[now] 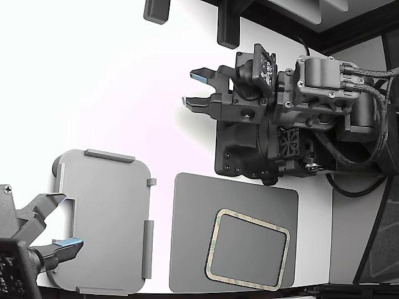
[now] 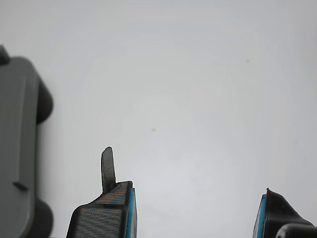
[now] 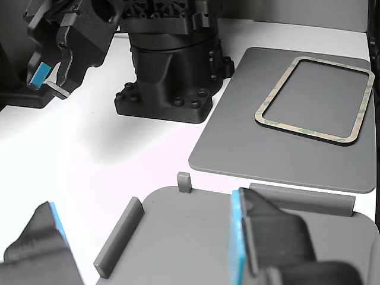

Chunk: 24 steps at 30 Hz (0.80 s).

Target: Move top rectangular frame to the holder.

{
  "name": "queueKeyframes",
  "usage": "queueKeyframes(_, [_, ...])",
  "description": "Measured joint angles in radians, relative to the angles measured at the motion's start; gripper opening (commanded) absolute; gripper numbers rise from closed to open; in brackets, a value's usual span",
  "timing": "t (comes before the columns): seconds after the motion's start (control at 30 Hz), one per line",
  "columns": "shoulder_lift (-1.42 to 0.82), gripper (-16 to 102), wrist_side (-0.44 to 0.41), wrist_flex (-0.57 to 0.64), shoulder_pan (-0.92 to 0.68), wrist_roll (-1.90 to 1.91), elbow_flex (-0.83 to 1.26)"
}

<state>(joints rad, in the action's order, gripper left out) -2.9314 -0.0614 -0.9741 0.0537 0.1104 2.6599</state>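
One rectangular frame [image 1: 247, 250], one grey holder [image 1: 104, 221], one dark mat [image 1: 196, 230] — two claws [image 1: 202, 90].

The tool [image 2: 195, 210], spread wide, empty, near the holder [image 2: 17, 148].

I'm seeing a mottled beige-green frame [image 1: 248, 250] lying on the dark grey mat [image 1: 193, 237]; beside the mat, a light grey holder [image 1: 103, 221].

In the wrist view only the gripper [image 2: 195, 210] fingertips show, cut by the edge. Beside one jaw, the holder [image 2: 17, 148] is cropped and blurred.
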Motion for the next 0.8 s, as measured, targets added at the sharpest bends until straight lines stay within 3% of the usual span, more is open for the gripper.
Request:
queueKeyframes(0.4, [0.002,100,0.014,0.0,0.0,-0.011,-0.008])
queueKeyframes(0.63, [0.137,99,0.083,-0.005,-0.038,-0.101,-0.17])
queueKeyframes(0.8, [0.21,100,0.109,-0.087,-0.124,-0.189,-0.307])
